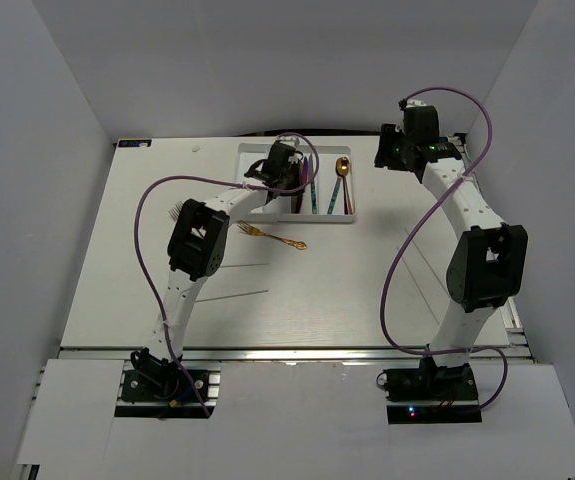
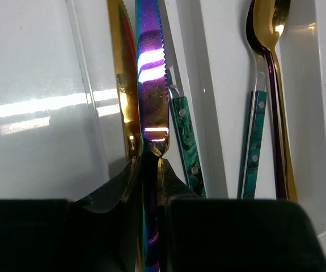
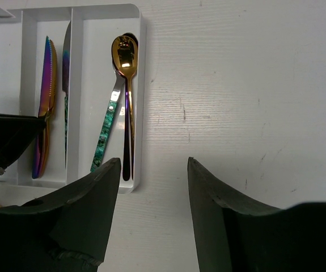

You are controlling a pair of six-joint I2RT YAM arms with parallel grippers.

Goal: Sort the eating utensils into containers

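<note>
1. My left gripper [image 2: 148, 170] is clamped on the handle of the iridescent purple metal knife [image 2: 151, 68], its blade pointing along a compartment of the white rectangular plastic tray [image 2: 321, 141].
2. In that same compartment a gold knife [image 2: 123, 68] lies just left of the purple one and a silver knife with a teal patterned handle [image 2: 185, 136] just right of it.
3. My right gripper [image 3: 151, 170] hangs with its jaws apart, holding nothing, over bare table [image 3: 253, 113] just right of the tray.
4. The tray's rightmost compartment holds a gold spoon [image 3: 124, 54] and a teal-handled spoon [image 3: 106, 133], side by side.
5. A slim gold fork [image 1: 272, 238] lies on the table near the tray's front edge.
6. The table is white-painted board, lightly scuffed; plain pale walls [image 1: 57, 120] close in the left, right and back.
</note>
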